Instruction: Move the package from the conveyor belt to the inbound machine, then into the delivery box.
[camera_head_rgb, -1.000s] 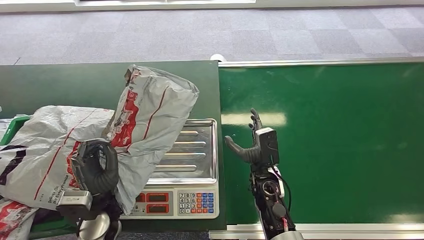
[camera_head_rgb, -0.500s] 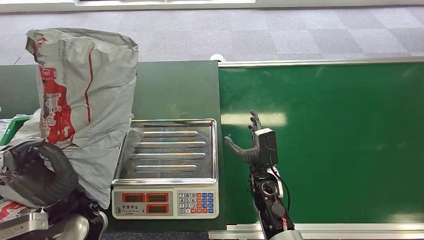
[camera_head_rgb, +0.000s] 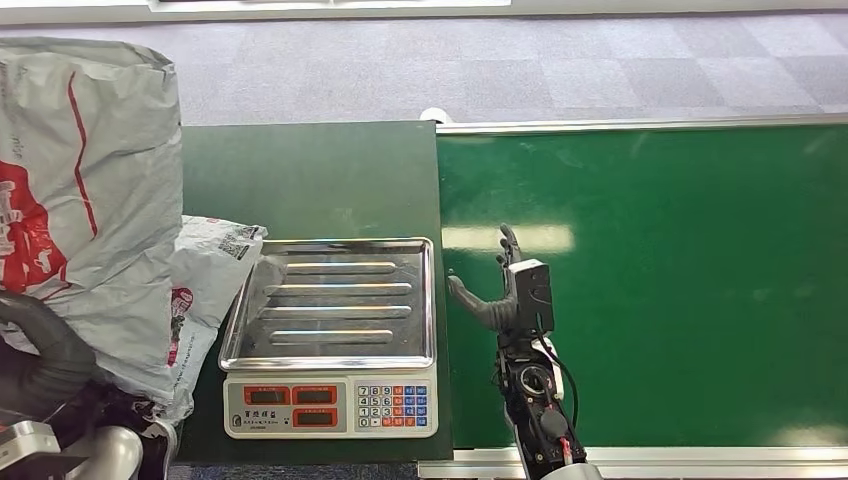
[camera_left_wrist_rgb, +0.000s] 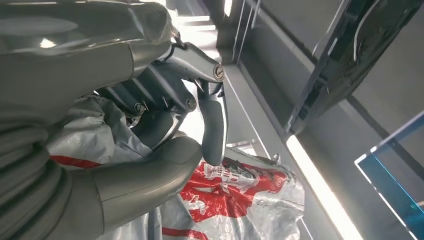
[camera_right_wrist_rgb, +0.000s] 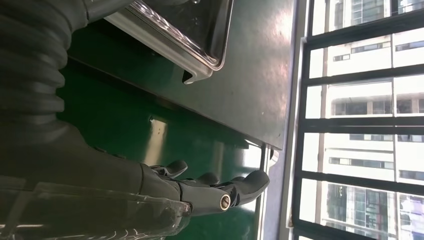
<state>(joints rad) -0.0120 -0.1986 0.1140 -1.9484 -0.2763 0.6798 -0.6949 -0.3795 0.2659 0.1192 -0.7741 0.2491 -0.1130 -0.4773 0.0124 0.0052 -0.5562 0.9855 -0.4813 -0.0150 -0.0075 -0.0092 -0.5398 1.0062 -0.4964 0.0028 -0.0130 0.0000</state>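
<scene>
The package (camera_head_rgb: 85, 200) is a crinkled grey plastic mailer printed in red, soft and baggy, and it is hanging upright at the far left of the head view, above the left end of the dark green table (camera_head_rgb: 310, 180). The left hand (camera_left_wrist_rgb: 170, 115) is gripping it: in the left wrist view the grey thumb and darker metal fingers (camera_left_wrist_rgb: 215, 125) are curling in against the wrinkled film, with the red print showing just beyond them.

Beneath the lifted package a second grey mailer (camera_head_rgb: 205, 270) with a printed label is lying slack on the table, its edge touching the left side of the scale (camera_head_rgb: 335, 335). The scale is carrying a shiny rectangular steel tray (camera_head_rgb: 340, 300) with raised ribs running across it, and nothing is lying in that tray. Its front panel is showing three red displays and a keypad of coloured keys.

To the right, the conveyor belt (camera_head_rgb: 680, 280) is lying smooth and bright green inside a pale metal frame, catching glare from the lights. The right hand (camera_head_rgb: 497, 290) is hovering just over the belt's left edge, beside the scale, its dark fingers spread apart and holding nothing.
</scene>
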